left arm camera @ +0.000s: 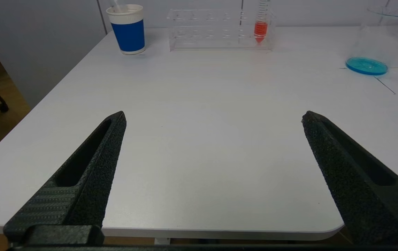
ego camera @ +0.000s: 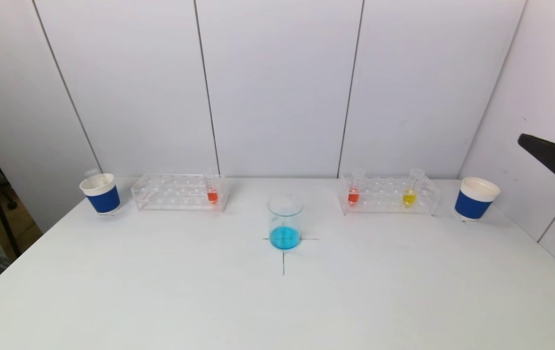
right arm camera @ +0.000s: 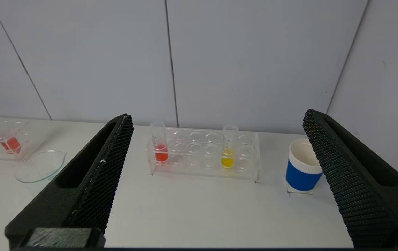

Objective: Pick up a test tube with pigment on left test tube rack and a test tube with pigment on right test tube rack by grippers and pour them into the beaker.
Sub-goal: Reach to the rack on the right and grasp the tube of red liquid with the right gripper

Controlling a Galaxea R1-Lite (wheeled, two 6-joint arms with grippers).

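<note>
Risk of knocking the beaker point(ego camera: 285, 221): both tools, left tool point(left arm camera: 213, 118) and right tool point(right arm camera: 216, 118), spread wide, empty, well short of racks flanking it.

We see that the left gripper point(left arm camera: 213, 116) has two long black fingers point(left arm camera: 91, 167) that taper to a blunt tip, each with a rough grainy inner face and a long slot in its outer side. The right gripper point(right arm camera: 218, 118) looks the same, but its fingers point(right arm camera: 105, 174) carry a fine honeycomb mesh.
</note>
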